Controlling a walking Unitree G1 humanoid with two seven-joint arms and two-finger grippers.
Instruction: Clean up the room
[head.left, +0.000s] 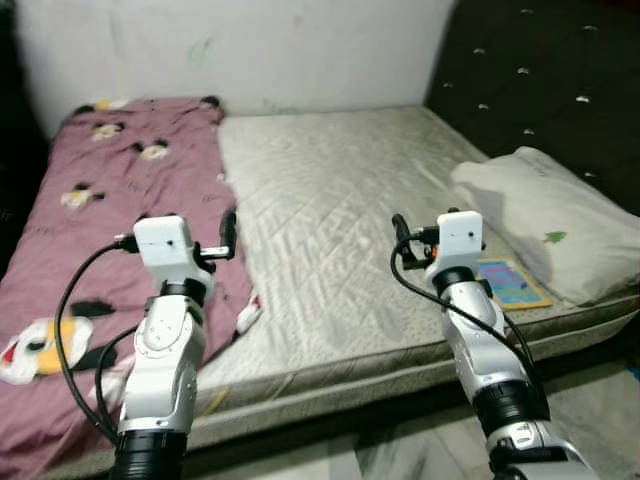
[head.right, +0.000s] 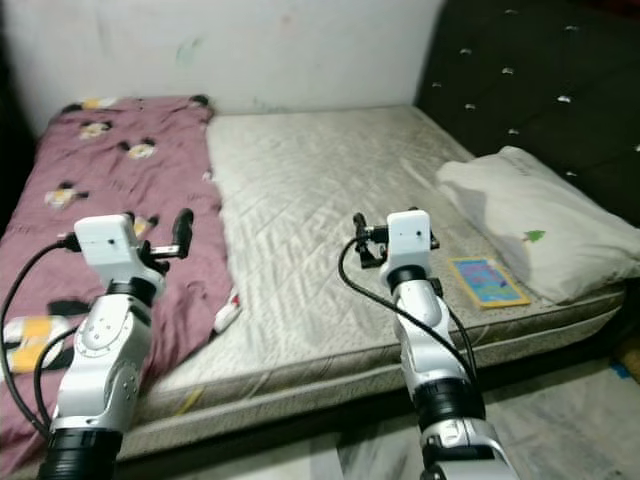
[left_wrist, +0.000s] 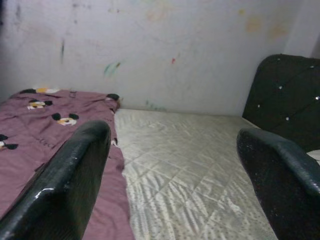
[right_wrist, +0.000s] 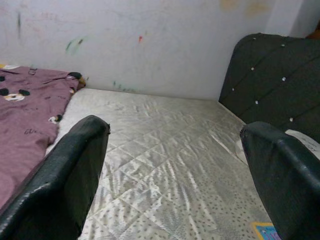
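Both arms raised over the bed, nothing in hand yet.

The left gripper (left_wrist: 170, 170) and right gripper (right_wrist: 172, 172) hover with fingers spread wide and empty. The maroon blanket (head.left: 110, 200) covers the left part of the bare mattress (head.left: 330, 210); what looks like a small book (head.left: 512, 282) lies beside the pillow (head.left: 550, 215). Probably best to step closer first, then reach low for the blanket's inner edge.

A bare quilted mattress (head.left: 330, 200) fills the room, set against a scuffed white wall (head.left: 250, 45) and a dark tufted headboard (head.left: 545, 80), above grey floor (head.left: 590, 400).
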